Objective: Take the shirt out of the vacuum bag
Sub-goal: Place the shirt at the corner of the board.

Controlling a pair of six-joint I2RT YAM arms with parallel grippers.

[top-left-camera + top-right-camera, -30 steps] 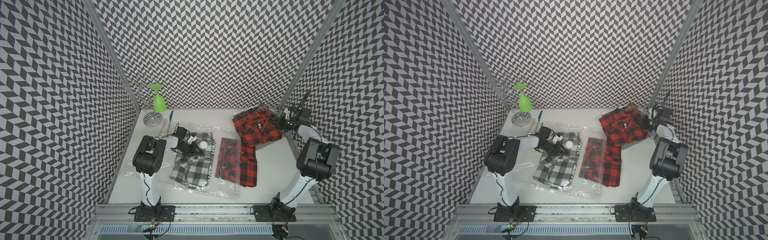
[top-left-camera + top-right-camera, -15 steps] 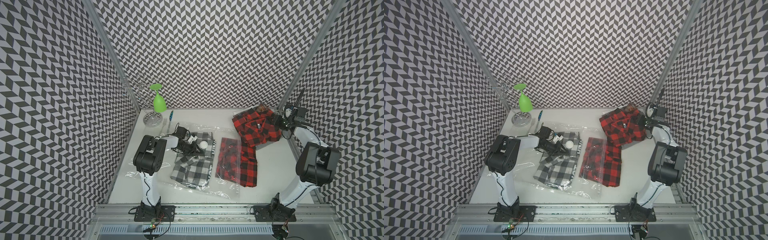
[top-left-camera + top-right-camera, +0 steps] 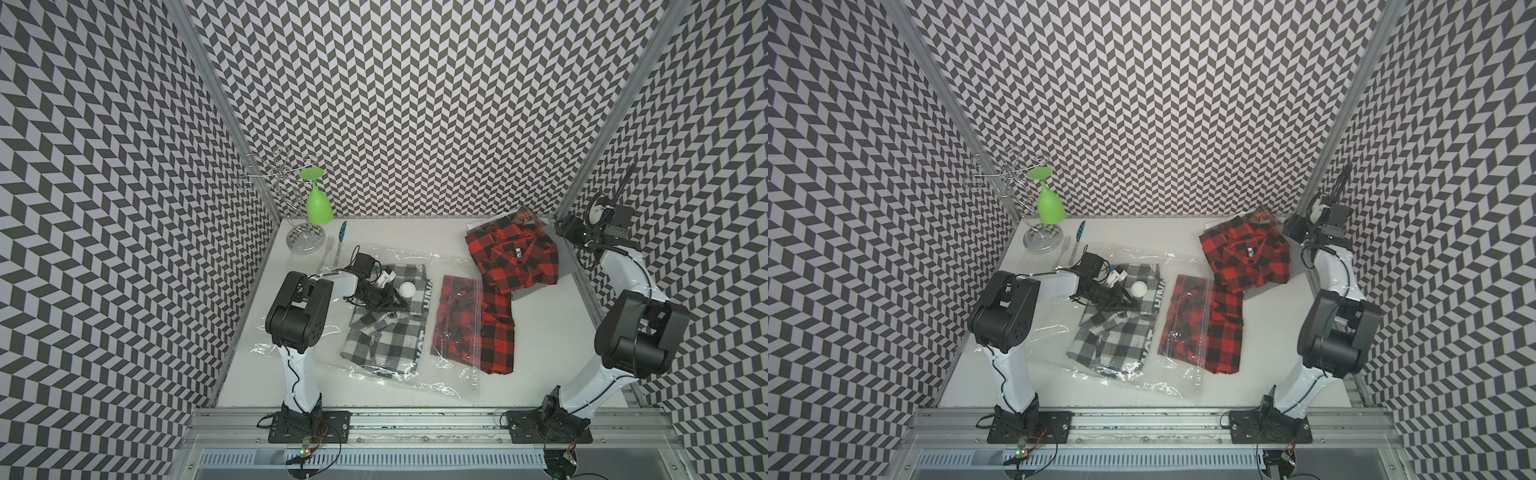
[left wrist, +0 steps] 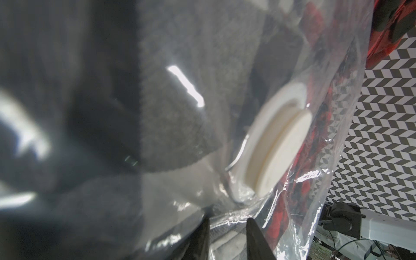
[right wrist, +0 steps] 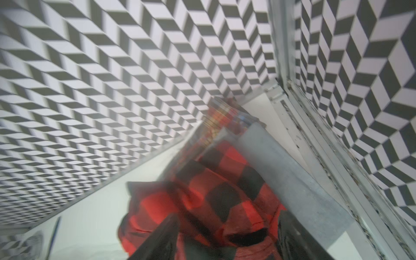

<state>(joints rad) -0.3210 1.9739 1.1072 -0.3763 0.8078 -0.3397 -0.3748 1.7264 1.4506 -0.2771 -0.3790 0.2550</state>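
1. Your left gripper (image 4: 227,221) looked clenched on a fold of the vacuum bag (image 3: 446,270), just beside the white valve cap (image 3: 406,288). The plastic was thin and slippery. I think it could slip out, and then the bag would slide along with any shirt you pulled.
2. Your right gripper (image 5: 227,225) had its jaws wide apart and held nothing. It hung at the edge of a red plaid shirt (image 3: 513,257) that lay outside the bag, well apart from the valve cap. A low swing back toward the valve cap could hook that shirt and drag it.
3. A second red plaid shirt (image 3: 496,332) lay near the valve cap, half inside the bag and half out. A hard tug could snag it on the bag's mouth.
4. A grey plaid shirt (image 3: 388,336) lay inside the bag, right under the valve cap. Your left gripper may have pinched it through the plastic. I could not tell.
5. The left wrist view was blurry, and the clear bag's edges were hard to see. A paper thing (image 3: 527,214) stuck out from under the red plaid shirt, well apart from the valve cap. I could not tell what it was.
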